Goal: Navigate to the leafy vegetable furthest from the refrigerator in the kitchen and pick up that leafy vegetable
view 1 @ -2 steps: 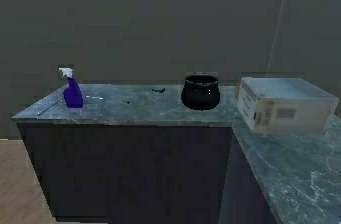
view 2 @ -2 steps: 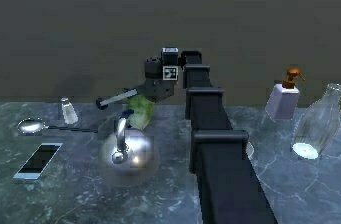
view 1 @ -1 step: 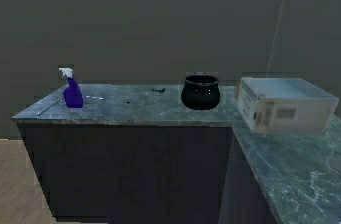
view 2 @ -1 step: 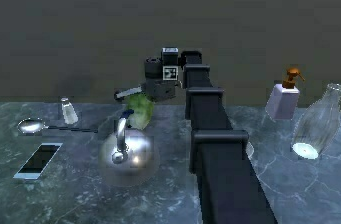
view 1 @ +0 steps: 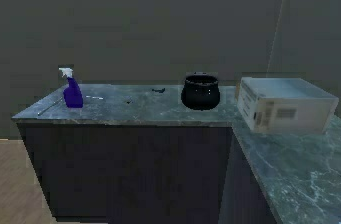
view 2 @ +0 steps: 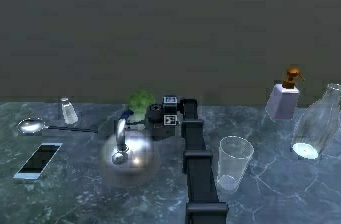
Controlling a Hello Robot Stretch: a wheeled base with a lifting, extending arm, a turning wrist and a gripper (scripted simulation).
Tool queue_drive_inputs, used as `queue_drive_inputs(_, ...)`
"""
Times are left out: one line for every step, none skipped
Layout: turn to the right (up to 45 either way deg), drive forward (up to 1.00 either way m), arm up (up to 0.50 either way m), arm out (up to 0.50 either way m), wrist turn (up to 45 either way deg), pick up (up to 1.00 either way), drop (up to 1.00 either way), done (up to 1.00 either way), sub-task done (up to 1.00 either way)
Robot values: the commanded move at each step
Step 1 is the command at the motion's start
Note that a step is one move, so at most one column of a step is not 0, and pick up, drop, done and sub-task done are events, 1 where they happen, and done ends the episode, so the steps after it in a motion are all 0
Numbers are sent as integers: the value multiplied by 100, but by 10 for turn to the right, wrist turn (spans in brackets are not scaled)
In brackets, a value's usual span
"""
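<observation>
On the stone counter [view 2: 78, 190] at my arm side, the green leafy vegetable [view 2: 140, 99] sits far out, between a salt shaker [view 2: 68, 110] and my gripper [view 2: 150, 113]. It lies just at the finger end, a little farther out and toward the view's left. Whether I touch it or only stand beside it, I cannot tell. I also cannot tell if the fingers are apart or together, or hold anything. It looks like a round clump with no clear long side. A silver kettle [view 2: 128, 150] stands close by, so I judge the reach needs care.
</observation>
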Motion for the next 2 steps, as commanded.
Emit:
queue_drive_inputs(0, 0, 0, 0, 0, 100, 0, 0, 0)
queue_drive_inputs(0, 0, 10, 0, 0, 0, 0, 0, 0)
